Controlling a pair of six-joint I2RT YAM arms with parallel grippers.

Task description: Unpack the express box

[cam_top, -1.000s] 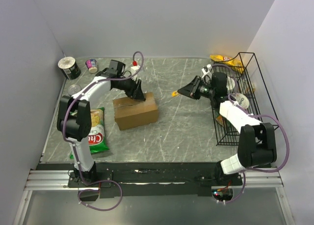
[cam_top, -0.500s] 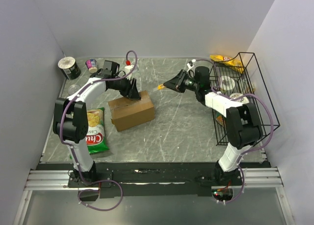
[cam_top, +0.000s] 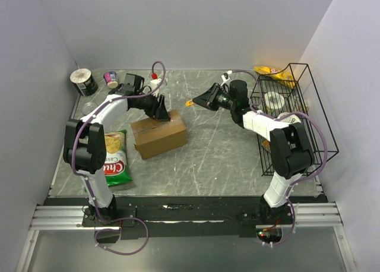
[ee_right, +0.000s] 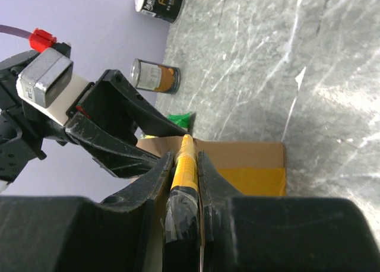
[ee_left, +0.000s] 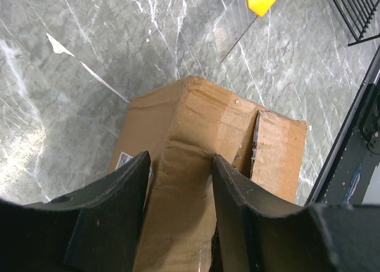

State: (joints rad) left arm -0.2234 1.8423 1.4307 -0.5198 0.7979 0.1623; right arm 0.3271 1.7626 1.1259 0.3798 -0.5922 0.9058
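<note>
The express box (cam_top: 159, 135), a brown carton, lies left of the table's middle. My left gripper (cam_top: 162, 110) is at its far top edge; in the left wrist view its fingers (ee_left: 127, 183) clamp a raised cardboard ridge of the box (ee_left: 237, 123). My right gripper (cam_top: 206, 99) is shut on a yellow utility knife (cam_top: 192, 103) and holds it in the air just right of the box, tip pointing at it. In the right wrist view the knife (ee_right: 186, 162) sits between the jaws, with the box (ee_right: 249, 165) and the left gripper (ee_right: 119, 129) beyond.
A black wire basket (cam_top: 297, 123) with several items stands at the right. A green chip bag (cam_top: 116, 159) lies left of the box. Cans (cam_top: 83, 82) (cam_top: 111, 79) stand at the back left. A yellow packet (cam_top: 268, 71) lies at the back right.
My right arm has swung left from the basket toward the box, carrying the knife. The left gripper and the box have shifted a little left and the box has turned slightly.
</note>
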